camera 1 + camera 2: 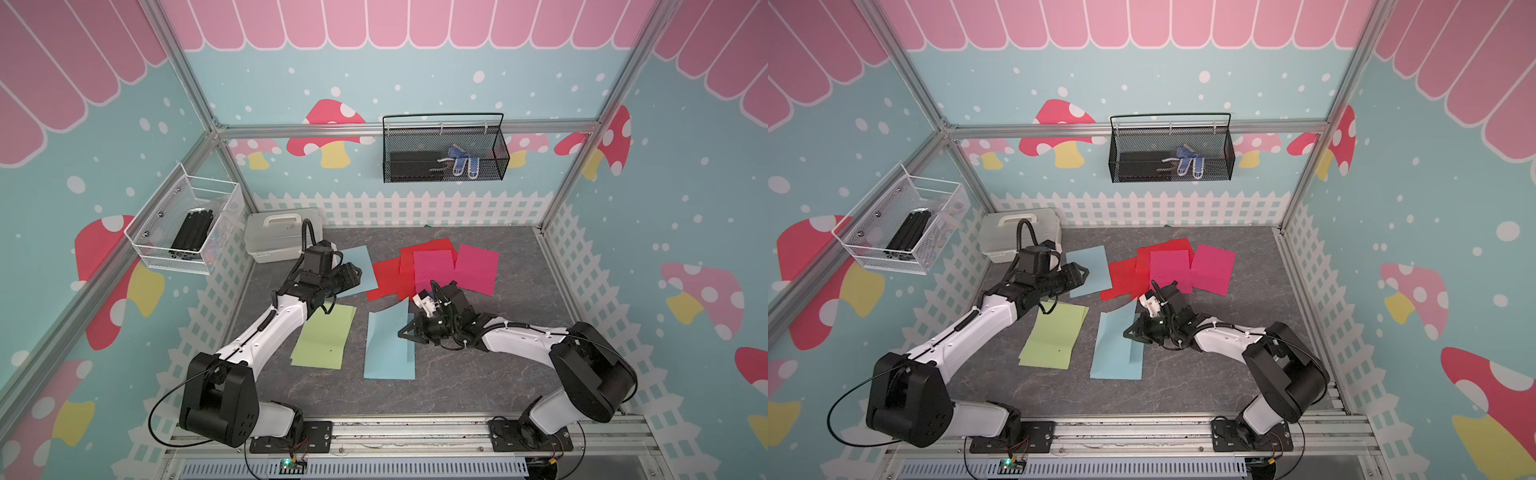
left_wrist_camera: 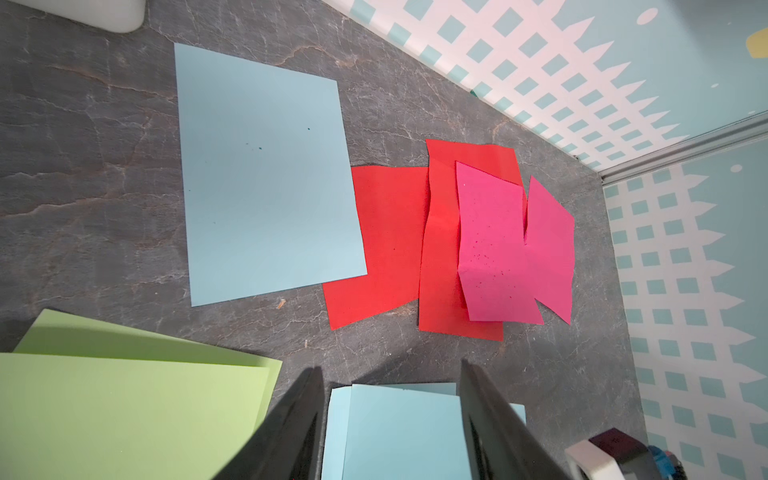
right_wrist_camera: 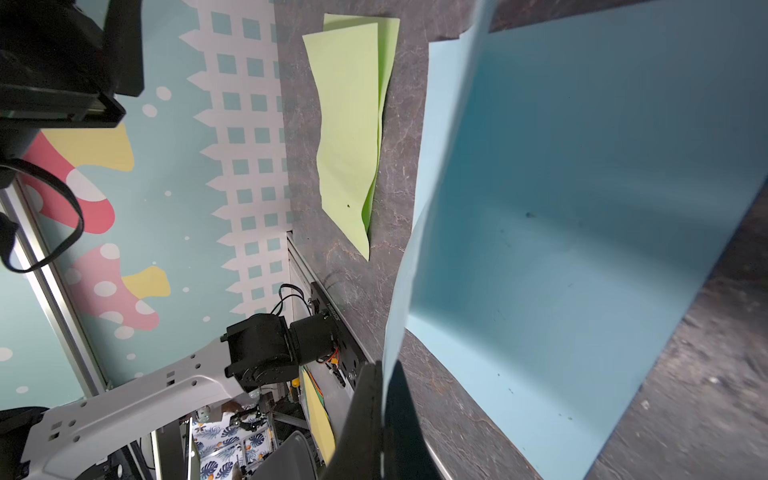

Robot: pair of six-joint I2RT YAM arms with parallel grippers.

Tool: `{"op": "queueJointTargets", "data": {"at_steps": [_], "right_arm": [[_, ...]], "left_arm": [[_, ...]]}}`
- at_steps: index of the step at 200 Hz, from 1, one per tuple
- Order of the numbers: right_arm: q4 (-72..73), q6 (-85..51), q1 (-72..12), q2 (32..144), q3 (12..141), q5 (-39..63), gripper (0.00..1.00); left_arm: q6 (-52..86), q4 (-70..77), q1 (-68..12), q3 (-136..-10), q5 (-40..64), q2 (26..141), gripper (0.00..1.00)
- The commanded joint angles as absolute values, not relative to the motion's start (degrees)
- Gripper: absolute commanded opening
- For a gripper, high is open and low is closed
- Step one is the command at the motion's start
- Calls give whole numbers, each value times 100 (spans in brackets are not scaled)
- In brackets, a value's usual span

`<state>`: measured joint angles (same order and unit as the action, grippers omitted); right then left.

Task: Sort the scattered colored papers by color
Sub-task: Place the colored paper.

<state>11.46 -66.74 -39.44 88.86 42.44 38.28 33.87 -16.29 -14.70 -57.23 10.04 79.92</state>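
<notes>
Clamped shut on one edge of a blue sheet (image 3: 561, 228), the right pincer (image 3: 384, 370) held that edge curled up off the grey table (image 1: 478, 374). Beyond its tips lay the green sheets (image 1: 324, 336); behind its wrist, the red sheets (image 1: 388, 276) and pink sheets (image 1: 476, 268) overlapped. A second blue sheet (image 1: 360, 266) lay beneath the left pincer (image 2: 390, 365), which hung half open and empty. Best, I judged, to lift slowly (thin paper drags its neighbour), keep the sheet low, and square it onto blue before letting go.
</notes>
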Motion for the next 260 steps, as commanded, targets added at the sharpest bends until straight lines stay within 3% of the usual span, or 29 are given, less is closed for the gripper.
{"op": "queueJointTargets", "data": {"at_steps": [1, 119, 260], "right_arm": [[1446, -6845, -3993, 8937, 4160, 3867, 0], [1198, -6740, -4167, 8730, 4520, 3901, 0], [1038, -6568, -4169, 9328, 4144, 3740, 0]], "left_arm": [[3410, -1477, -1433, -5639, 993, 8003, 55], [3419, -1407, -1424, -5625, 1056, 8132, 55], [3349, -1450, -1391, -5607, 1102, 8188, 55]]}}
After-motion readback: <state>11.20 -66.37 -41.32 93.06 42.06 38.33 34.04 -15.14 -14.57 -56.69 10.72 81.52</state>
